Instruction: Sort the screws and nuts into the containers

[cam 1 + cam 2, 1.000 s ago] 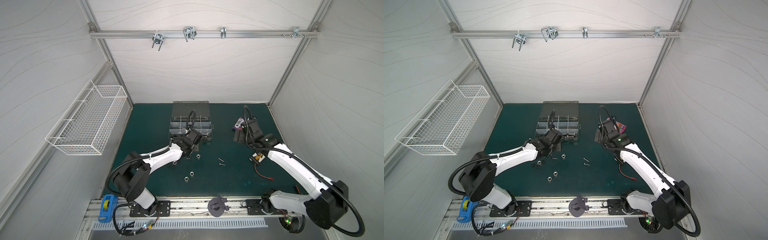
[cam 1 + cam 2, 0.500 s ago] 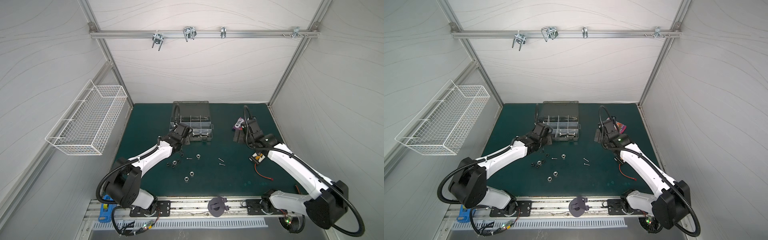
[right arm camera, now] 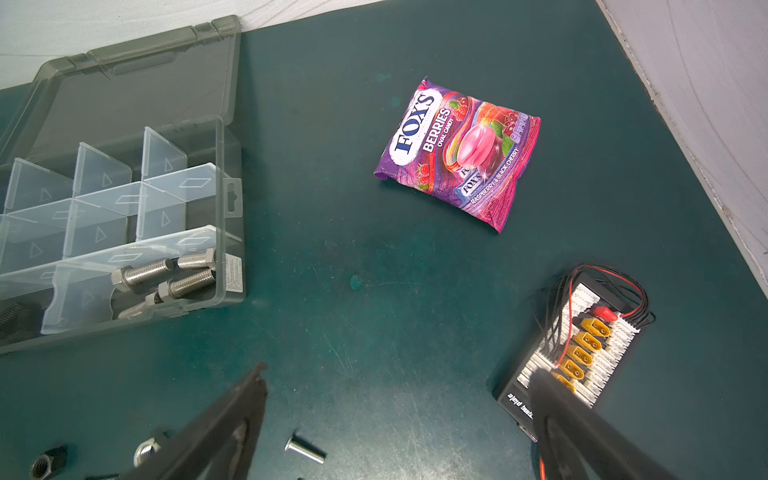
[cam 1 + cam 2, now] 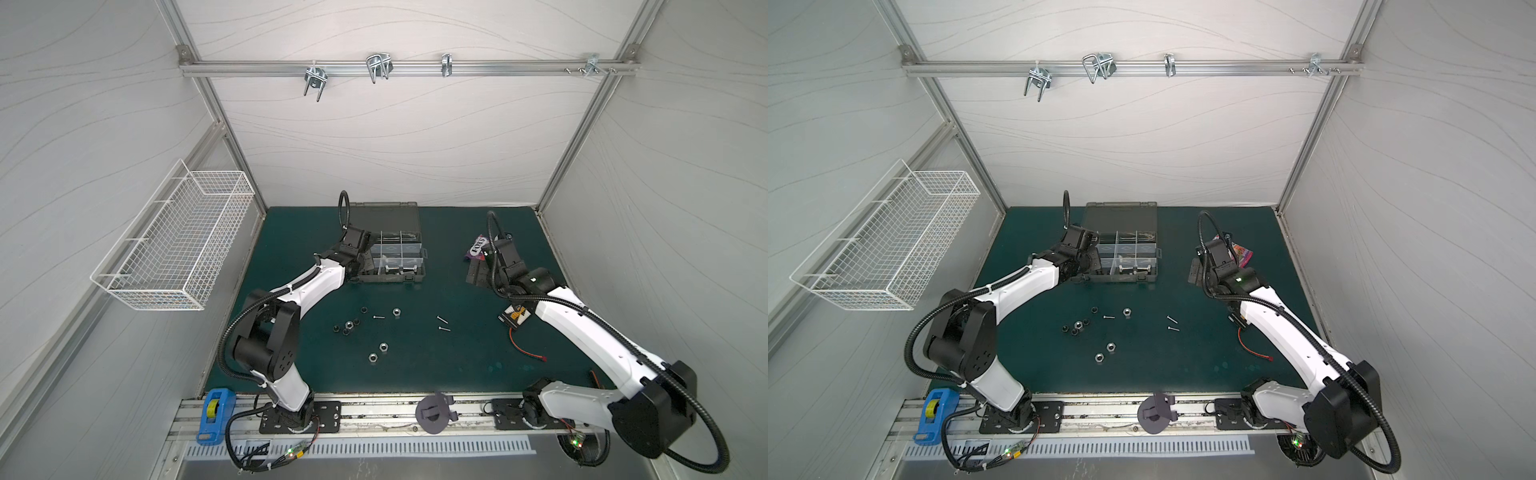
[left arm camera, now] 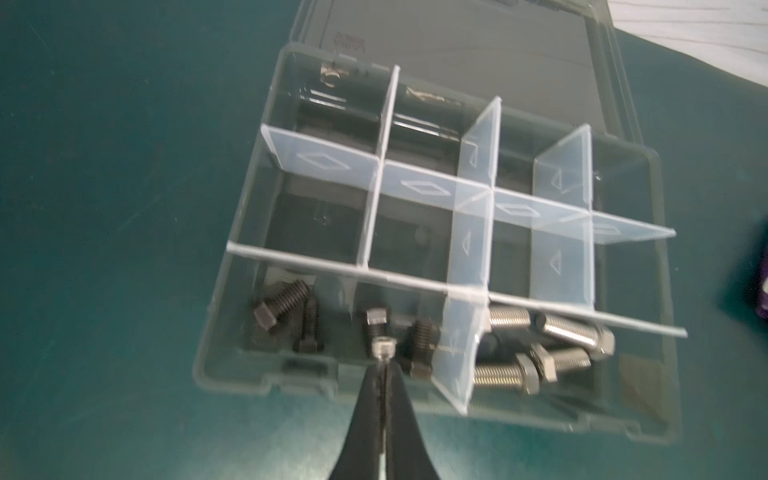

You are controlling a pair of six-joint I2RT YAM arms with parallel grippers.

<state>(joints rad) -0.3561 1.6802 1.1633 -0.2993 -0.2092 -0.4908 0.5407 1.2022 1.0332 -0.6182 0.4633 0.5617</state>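
Over the last second the left arm has swung left from in front of the middle of the organizer case [image 4: 392, 279] to its near-left corner; the right arm has not moved. The left gripper [image 5: 383, 368] is closed on a thin silver screw [image 5: 382, 345], hanging just above the near-left compartment [image 5: 332, 299], where the black bolts [image 5: 282, 309] lie. The silver hex bolts [image 5: 561, 338] fill the next near compartment to the right. Judgement: transport done, release pending, though thin bright pieces seem to lie in the far row, so this bin may not be the match. Still on the table [image 4: 457, 365]: loose nuts [image 4: 383, 346] and three screws [image 4: 442, 320] near of the case. The right gripper [image 3: 399, 372] is open and empty, well right of the case. Clearances: the translucent dividers [image 5: 478, 166] stand above the case wall, so exit upward first. Bare table lies left of the case, and the open lid lies flat on its far side.
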